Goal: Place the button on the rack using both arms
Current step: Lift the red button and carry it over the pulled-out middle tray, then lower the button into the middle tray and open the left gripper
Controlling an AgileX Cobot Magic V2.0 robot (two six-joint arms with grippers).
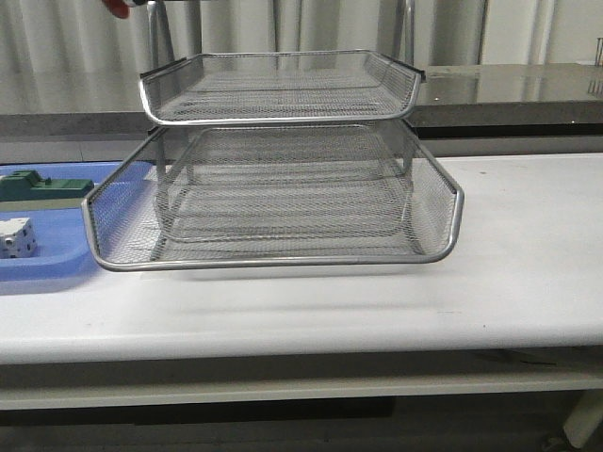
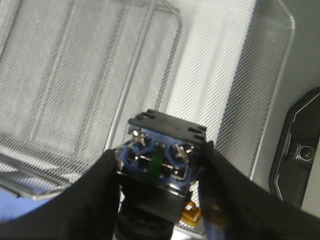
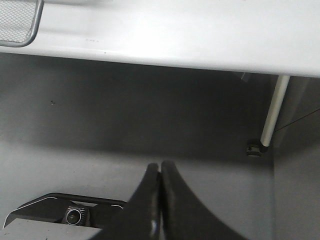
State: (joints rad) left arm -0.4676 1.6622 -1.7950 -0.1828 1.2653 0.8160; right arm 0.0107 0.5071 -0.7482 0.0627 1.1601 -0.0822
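Blue tray [image 1: 57, 264], white block [image 1: 16, 237] beside rack [image 1: 283, 188].

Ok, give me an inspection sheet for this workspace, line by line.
Surface: white table, bare to the right of the rack.
Job's things: silver wire-mesh rack on the table; red-and-black push-button above its mesh.
Clutter: blue plastic tray holding a green flat block and a white cube-like block.
Grippers: left gripper shut on the button; right gripper shut, empty, above table level.
Cables: nothing seen.
Surroundings: grey counter, pale curtain behind.
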